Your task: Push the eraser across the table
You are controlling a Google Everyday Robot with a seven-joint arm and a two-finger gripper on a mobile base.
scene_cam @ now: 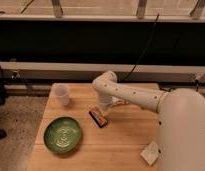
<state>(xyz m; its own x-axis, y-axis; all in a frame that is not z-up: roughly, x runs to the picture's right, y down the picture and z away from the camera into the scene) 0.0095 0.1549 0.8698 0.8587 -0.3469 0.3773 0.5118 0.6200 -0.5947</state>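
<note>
Camera view showed the gripper down at the table, just behind the eraser and seemingly touching its far end, though whether its fingers were spread or closed could not be told. That eraser, a dark block with an orange-brown stripe, lay slanted near the middle of the wooden top, right of a green plate and below-right of a pale cup. A pale square pad sat near the front right edge, beside the robot's white body.
</note>
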